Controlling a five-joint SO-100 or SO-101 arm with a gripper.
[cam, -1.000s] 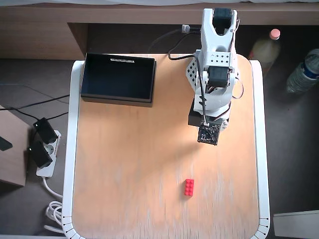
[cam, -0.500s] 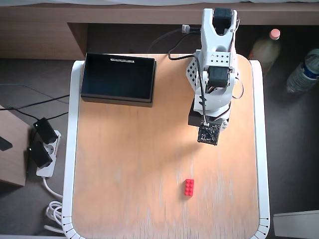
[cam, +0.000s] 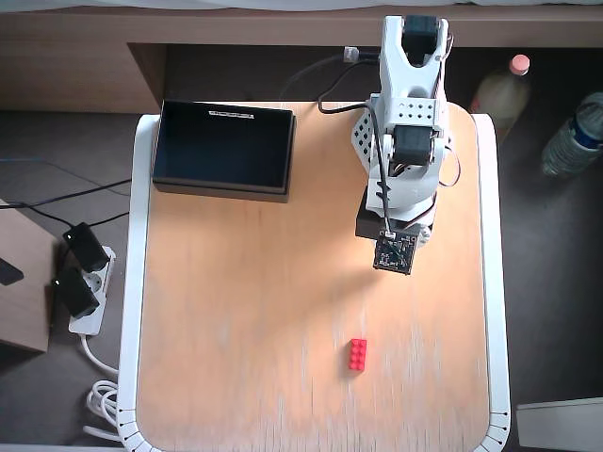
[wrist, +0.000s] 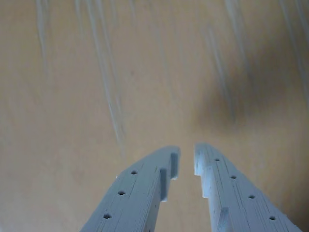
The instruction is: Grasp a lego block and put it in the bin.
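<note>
1. Pale grey printed gripper (wrist: 187,153) fills the near edge of the wrist view, tips almost together with just a slit between, gripping nothing. Only bare wooden tabletop (wrist: 96,96) beyond it, no brick.
2. Overhead view: small red studded lego block (cam: 358,354) lies on the near part of the table, well apart from the white arm (cam: 405,141). I'd spread the tips first, then come down across its short sides.
3. Black shallow rectangular bin (cam: 224,149) sits far left. Path looks clear; power strip (cam: 85,282) and bottles (cam: 499,89) are off the table.
</note>
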